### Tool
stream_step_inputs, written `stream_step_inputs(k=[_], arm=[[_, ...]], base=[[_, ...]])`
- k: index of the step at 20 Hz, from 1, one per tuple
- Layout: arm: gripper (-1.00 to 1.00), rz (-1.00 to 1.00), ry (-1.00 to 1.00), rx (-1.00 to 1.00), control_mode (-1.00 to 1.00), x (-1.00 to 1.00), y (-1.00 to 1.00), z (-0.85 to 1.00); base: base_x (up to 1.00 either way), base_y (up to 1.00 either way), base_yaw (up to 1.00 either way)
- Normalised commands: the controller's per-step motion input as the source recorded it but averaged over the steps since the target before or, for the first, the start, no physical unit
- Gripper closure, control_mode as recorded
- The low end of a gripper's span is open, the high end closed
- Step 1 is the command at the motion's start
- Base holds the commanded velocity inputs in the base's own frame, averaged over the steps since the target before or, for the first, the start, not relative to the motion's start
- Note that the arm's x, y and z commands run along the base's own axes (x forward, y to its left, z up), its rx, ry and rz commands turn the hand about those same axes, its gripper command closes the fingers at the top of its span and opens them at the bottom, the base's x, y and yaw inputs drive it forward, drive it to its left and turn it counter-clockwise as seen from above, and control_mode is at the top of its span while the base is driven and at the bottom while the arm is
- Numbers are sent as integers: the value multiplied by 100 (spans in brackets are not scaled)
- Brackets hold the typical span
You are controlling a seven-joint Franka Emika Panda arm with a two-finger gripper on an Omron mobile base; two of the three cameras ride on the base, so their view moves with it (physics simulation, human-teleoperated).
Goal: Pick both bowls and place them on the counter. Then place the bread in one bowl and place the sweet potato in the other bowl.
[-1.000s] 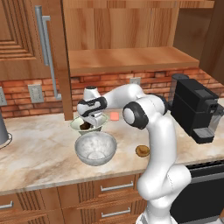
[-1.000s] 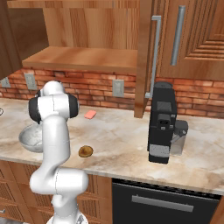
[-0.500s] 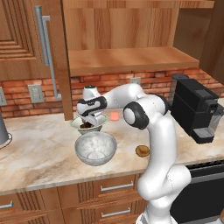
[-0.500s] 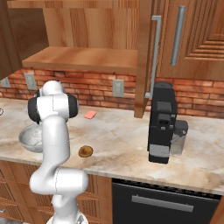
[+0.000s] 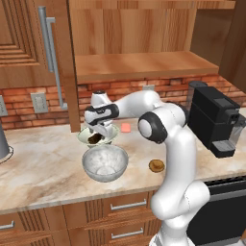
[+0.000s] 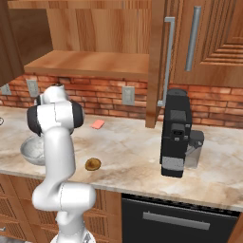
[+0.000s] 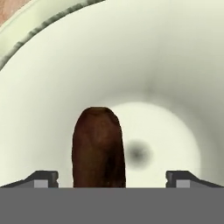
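Observation:
The cream-white bowl (image 5: 85, 136) stands on the marbled counter (image 5: 43, 163) near the brick wall. The dark brown sweet potato (image 5: 95, 138) lies inside it. My gripper (image 5: 99, 129) hangs just over this bowl, open. In the hand view the sweet potato (image 7: 98, 146) rests on the pale green inside of the bowl (image 7: 166, 87), between the spread fingertips (image 7: 41, 177) and touching neither. The mottled grey bowl (image 5: 104, 163) sits in front of the cream one, nothing in it. The bread (image 5: 156, 166) lies on the counter to the right of the grey bowl, and the bread (image 6: 93, 164) also shows beside the arm's base.
A pink square (image 5: 126, 127) lies by the wall behind the bowls. A black coffee machine (image 5: 216, 120) stands at the right. A wooden shelf (image 5: 139, 65) hangs above the arm, with a cabinet post (image 5: 72, 96) to its left.
The jaws have spread wider over the cream bowl, leaving the sweet potato lying free in it. The arm has hardly moved.

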Motion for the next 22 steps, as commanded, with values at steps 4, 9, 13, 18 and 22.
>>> stream_step_inputs(k=[4, 9, 13, 18, 22], arm=[[-100, 0, 0, 0, -100, -18, -10, 21], [-100, 1, -1, 0, -100, -24, -15, 21], [-100, 1, -4, 0, -100, -39, -16, 13], [-100, 0, -5, 0, -100, -28, -17, 18], [-100, 1, -5, 0, -100, -28, -20, 22]], base=[[0, 0, 0], [0, 0, 0], [0, 0, 0], [0, 0, 0], [0, 0, 0]])
